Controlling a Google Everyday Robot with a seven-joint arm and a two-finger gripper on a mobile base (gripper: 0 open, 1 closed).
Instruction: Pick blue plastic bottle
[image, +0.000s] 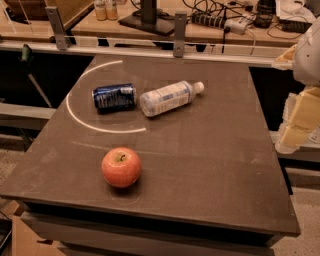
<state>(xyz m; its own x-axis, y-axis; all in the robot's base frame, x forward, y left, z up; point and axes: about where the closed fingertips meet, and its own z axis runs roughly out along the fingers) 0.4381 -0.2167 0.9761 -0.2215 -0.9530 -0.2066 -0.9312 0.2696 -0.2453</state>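
The blue plastic bottle (167, 98) lies on its side mid-table (210, 165), cap pointing far right. Nearest, the apple (121, 167) sits well apart from it. My gripper (299, 119) hangs off the table's right edge; it is fully open. Farther in, the can (114, 97) lies just beside the bottle's base. Closing there, I risk catching the can, and a glancing touch could roll the round bottle.

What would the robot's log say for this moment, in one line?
phase: pre-grasp | blue plastic bottle: lying on table beside can | gripper: right of view, beyond table edge, away from bottle | apple: near front
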